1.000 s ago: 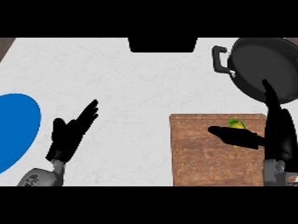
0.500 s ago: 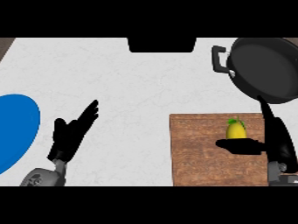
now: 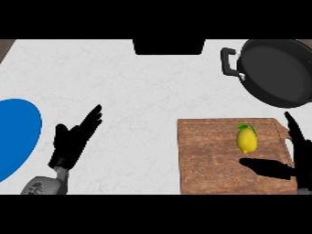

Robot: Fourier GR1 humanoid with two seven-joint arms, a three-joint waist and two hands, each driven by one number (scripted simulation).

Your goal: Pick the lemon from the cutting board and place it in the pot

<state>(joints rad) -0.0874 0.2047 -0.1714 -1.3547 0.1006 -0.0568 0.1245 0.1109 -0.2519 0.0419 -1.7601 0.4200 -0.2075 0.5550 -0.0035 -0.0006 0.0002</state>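
I am keeping my right hand (image 3: 305,161) at the board's (image 3: 212,160) right edge, fingers (image 3: 298,137) stretched straight up along that side and thumb (image 3: 266,166) reaching left across the wood below the lemon (image 3: 247,140). That is making an open pocket beside and below the fruit, which I judge suits closing in on it from the right. The fingers are held close together and holding nothing; I am not touching the lemon, which is lying on the upper right part of the board, just beside my hand. The pot (image 3: 283,71) is waiting on the table (image 3: 131,87) beyond the board, up and to the right. My left hand (image 3: 74,141) is resting open at the lower left, near a blue plate (image 3: 3,141).
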